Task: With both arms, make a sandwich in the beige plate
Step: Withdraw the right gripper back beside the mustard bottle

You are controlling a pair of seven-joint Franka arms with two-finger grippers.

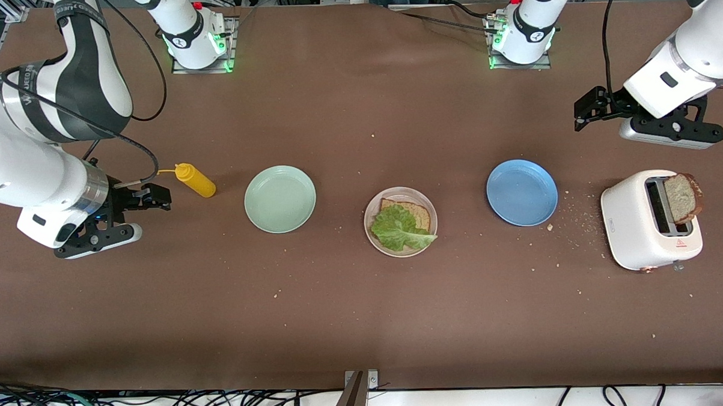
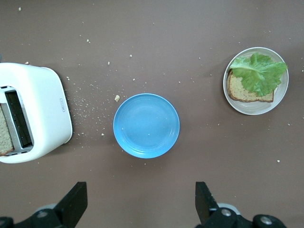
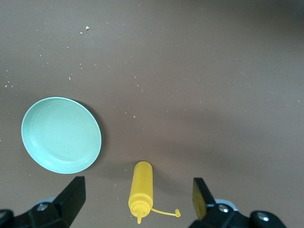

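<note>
On the beige plate [image 1: 430, 208], lettuce [image 1: 397, 229] half-covers one flat bread slice [image 1: 419, 213].

My left gripper [image 1: 581, 116] hangs open over bare table [image 1: 366, 323], my right gripper [image 1: 157, 197] open beside the mustard bottle [image 1: 196, 180]. Between them stand the mint-green plate [image 1: 280, 199], beige plate [image 1: 400, 221] and blue plate [image 1: 521, 192], well apart; the toaster [image 1: 651, 219] stands near my left arm's end.

White arms [image 1: 46, 118], black joint bands, black cables, black claws.
</note>
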